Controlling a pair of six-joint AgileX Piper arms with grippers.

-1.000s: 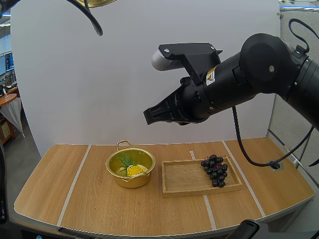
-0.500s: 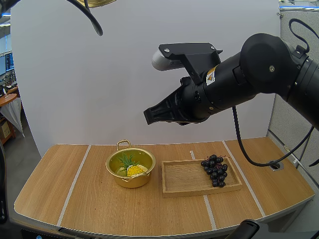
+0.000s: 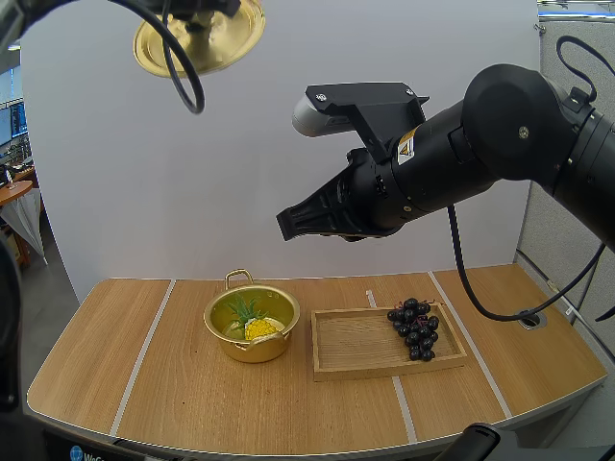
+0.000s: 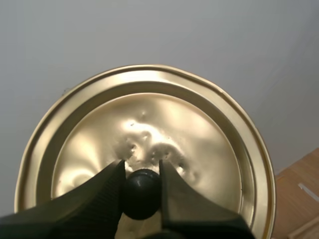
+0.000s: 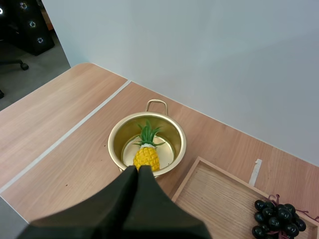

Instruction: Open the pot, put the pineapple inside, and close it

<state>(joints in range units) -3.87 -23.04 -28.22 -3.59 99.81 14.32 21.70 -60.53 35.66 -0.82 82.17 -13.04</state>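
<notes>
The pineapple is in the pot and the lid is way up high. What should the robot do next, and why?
Probably the left gripper should carry the lid down and across toward the pot. The pineapple already lies inside the open pot, while the lid hangs high above the table, pinched by its black knob. The right gripper is shut and holds nothing.

A yellow warning-triangle sticker (image 3: 407, 146) is borne on the right arm (image 3: 519, 125); white letters "We" (image 3: 85, 453) are read below the table's (image 3: 192, 403) near left edge.
</notes>
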